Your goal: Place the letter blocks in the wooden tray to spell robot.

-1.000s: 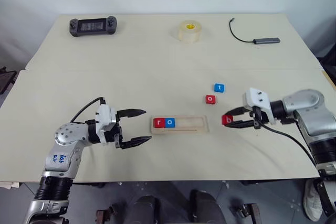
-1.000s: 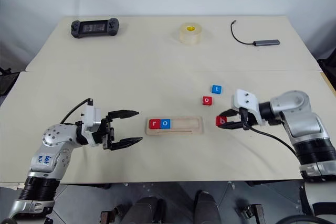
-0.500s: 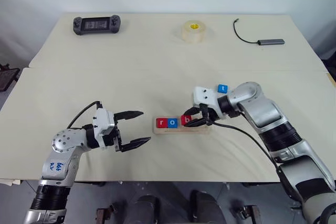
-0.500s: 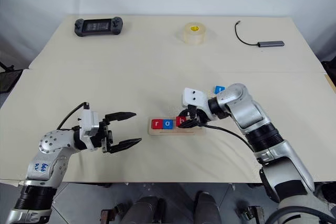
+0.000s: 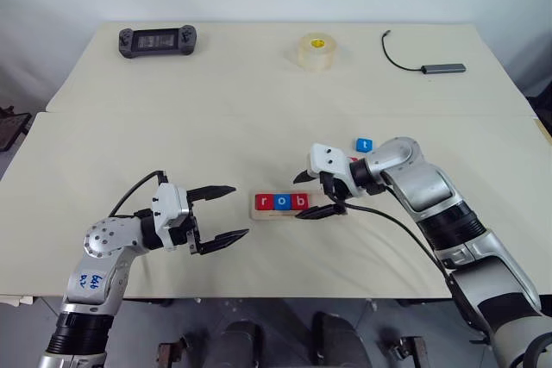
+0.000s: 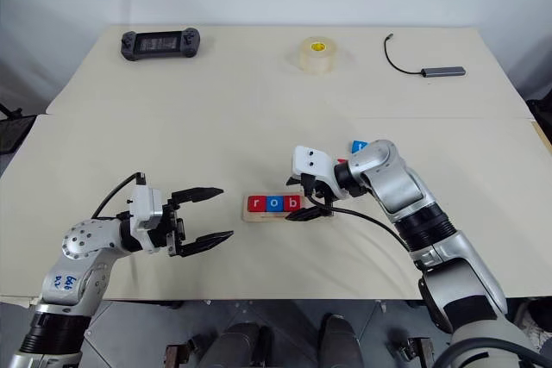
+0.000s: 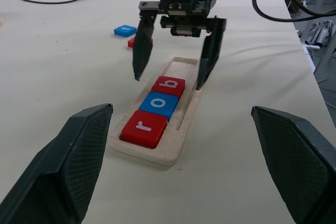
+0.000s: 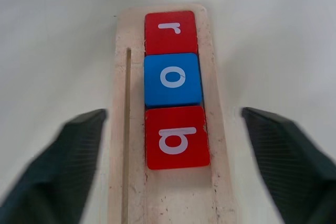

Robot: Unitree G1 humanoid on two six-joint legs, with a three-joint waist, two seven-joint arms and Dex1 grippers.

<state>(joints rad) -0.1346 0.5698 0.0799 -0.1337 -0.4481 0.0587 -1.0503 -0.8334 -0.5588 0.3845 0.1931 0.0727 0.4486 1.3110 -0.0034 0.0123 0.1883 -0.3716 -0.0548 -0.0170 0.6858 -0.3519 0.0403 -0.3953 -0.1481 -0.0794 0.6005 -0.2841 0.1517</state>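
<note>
The wooden tray [image 7: 157, 156] lies in front of me on the table. Three letter blocks sit side by side at its left end: red r [image 5: 264, 202], blue o [image 5: 282, 202], red b [image 5: 299, 202]. My right gripper [image 5: 307, 195] hangs open just over the b, one finger on each side of the tray, touching nothing. A blue t block [image 5: 363, 145] lies loose on the table beyond the tray. Beside it, a red block [image 7: 134, 41] is half hidden behind a finger. My left gripper [image 5: 239, 210] is open and empty, left of the tray.
At the far side of the table are a black game controller [image 5: 156, 40], a roll of clear tape [image 5: 316, 49] and a dark cable with an adapter [image 5: 440, 67]. The tray's right half [image 8: 173, 198] is bare wood.
My right gripper carried the red b left from the table to the tray, set it beside the blue o and opened. The left arm kept still.
</note>
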